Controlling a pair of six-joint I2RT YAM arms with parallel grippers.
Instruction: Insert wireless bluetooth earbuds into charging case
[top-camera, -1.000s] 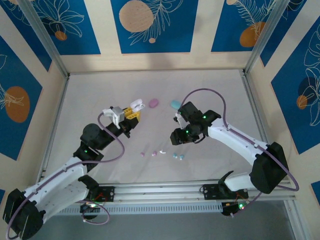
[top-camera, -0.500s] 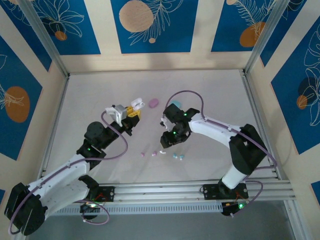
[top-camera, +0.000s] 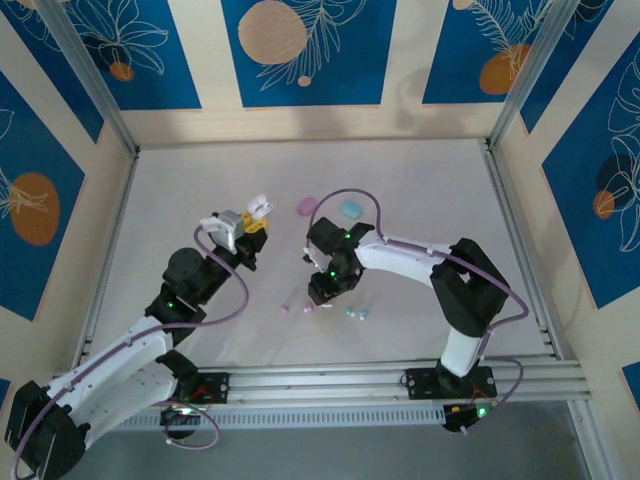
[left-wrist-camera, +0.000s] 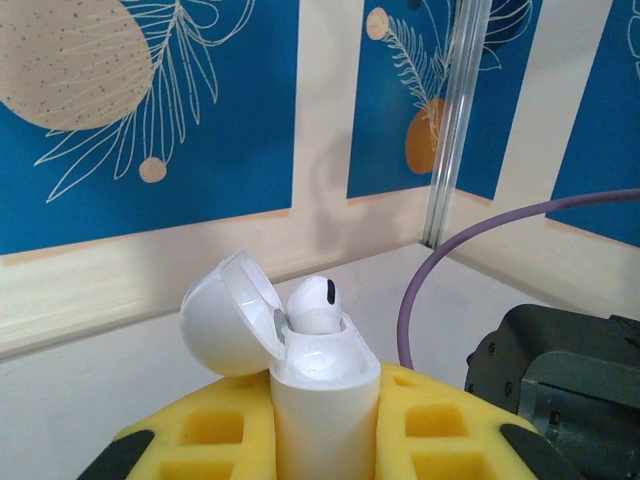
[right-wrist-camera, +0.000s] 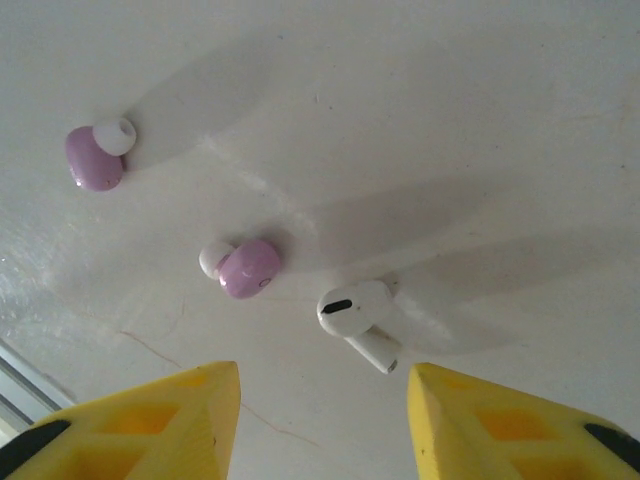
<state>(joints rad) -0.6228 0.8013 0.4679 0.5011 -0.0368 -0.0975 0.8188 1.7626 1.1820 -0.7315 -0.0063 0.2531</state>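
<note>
The left gripper (left-wrist-camera: 325, 440) is clamped on a glossy white plastic charging case (left-wrist-camera: 325, 385), which stands upright between its yellow padded fingers (left-wrist-camera: 215, 435). The case's rounded lid (left-wrist-camera: 228, 315) hangs open to the left in the wrist view. One white stemmed earbud (left-wrist-camera: 315, 303) sits in a socket of the case (a small dark slot shows on its top). From overhead, this case is left of the middle of the pale table (top-camera: 420, 180).

The right gripper (right-wrist-camera: 325, 420) is open, its two yellow fingers well apart with nothing between them, and it hovers over the table surface. Just beyond the gap a second white stemmed earbud (right-wrist-camera: 355, 315) lies on its side. Near it to the left lies a small glossy pink earbud (right-wrist-camera: 245, 268) with a white tip, and a second pink earbud (right-wrist-camera: 95, 158) lies farther left (both apart from the white one). In the overhead view a pair of tiny teal earbuds (top-camera: 357, 314) lies just right of the right gripper. Farther back, a pink pebble-shaped case (top-camera: 307, 205) and a teal pebble-shaped case (top-camera: 351, 208) rest near each other, not touching.
</note>
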